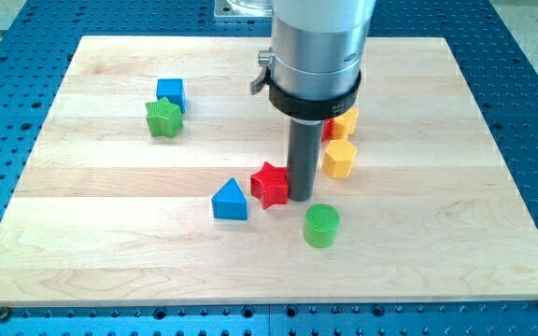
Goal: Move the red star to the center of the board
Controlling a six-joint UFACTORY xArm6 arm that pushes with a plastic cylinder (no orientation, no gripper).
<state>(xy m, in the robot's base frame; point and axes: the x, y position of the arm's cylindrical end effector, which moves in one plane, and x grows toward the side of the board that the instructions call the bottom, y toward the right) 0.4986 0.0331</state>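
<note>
My tip [302, 197] stands on the wooden board [101, 233] right against the red star [270, 184], which lies at its 9 o'clock, touching or all but touching the rod's lower end. The star sits a little below the board's middle. There are no jaws to speak of: the arm ends in a plain dark rod, so nothing is spread or pinched. By count: two red blocks, the star and another partly hidden behind the rod next to the upper yellow block; two blue blocks, a blue triangle [230, 201] just beside the star at its 8 o'clock and a blue cube [170, 92] well apart at 10 o'clock; two green blocks, a green star [163, 118] touching that cube and a green cylinder [322, 225] near my tip at 5 o'clock; two yellow blocks, a yellow hexagon [339, 159] at my tip's 1 o'clock and another yellow block [346, 121] above it, its shape partly hidden. The arm hangs upright, its wide grey housing [318, 42] coming down from the view's top at 12 o'clock
</note>
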